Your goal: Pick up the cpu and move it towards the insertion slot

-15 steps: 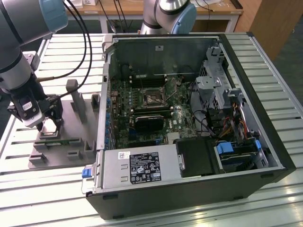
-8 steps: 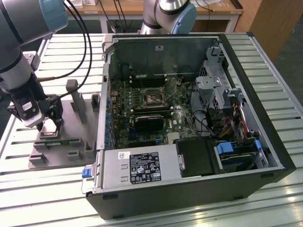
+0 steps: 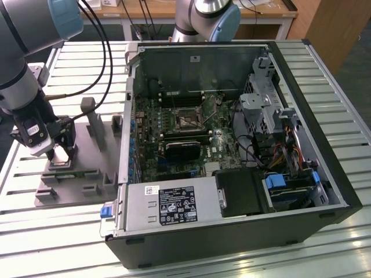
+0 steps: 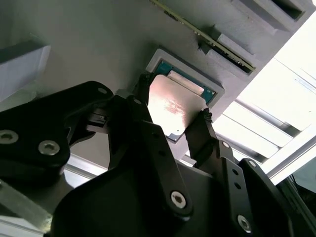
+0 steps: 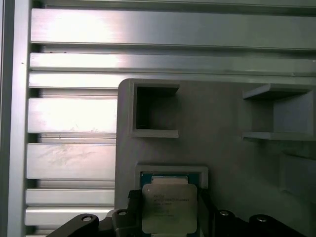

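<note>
The cpu (image 4: 173, 106) is held tight by the gripper (image 4: 174, 99) at a grey tray (image 5: 222, 113) on the table (image 5: 74, 113) of metal slats; a wooden desk (image 3: 174, 8) is seen behind.

silver-grey tubular arm (image 3: 17, 63) with pale blue joint cap (image 3: 65, 17); black cables (image 3: 105, 58); black jaws with silver screws (image 4: 177, 199)

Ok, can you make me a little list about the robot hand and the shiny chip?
hand: over the gray holder tray, at the exterior view's left, outside the computer case
fingers: closed on two opposite edges of the cpu
cpu: shiny side up, looks a bit above its square pocket in the tray
insertion slot: on the board inside the open case, well away from the hand
task so far: cpu gripped, not yet near the slot
</note>
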You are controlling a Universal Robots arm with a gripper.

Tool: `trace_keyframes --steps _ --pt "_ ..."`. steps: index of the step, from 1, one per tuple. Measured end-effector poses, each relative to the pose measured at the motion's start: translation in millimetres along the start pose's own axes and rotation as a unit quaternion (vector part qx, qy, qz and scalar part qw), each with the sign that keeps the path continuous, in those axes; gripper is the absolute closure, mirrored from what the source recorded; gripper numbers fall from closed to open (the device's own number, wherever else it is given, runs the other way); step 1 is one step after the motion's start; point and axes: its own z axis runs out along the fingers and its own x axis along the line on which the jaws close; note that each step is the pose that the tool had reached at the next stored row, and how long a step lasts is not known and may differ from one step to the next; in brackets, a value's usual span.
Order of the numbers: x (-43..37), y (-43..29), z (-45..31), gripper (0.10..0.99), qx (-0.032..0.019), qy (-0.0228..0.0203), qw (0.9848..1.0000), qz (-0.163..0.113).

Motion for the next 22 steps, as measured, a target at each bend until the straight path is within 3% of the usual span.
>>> trace_keyframes --steps 4,8,22 --pt "0.0 0.0 -0.1 0.549 -0.0001 -0.0001 1.0000 0.000" --pt "-0.2 0.2 -5.7 0.549 0.0000 0.0000 1.0000 0.000" --pt "-1.1 1.5 -40.7 0.549 0.0000 0.0000 1.0000 0.000"
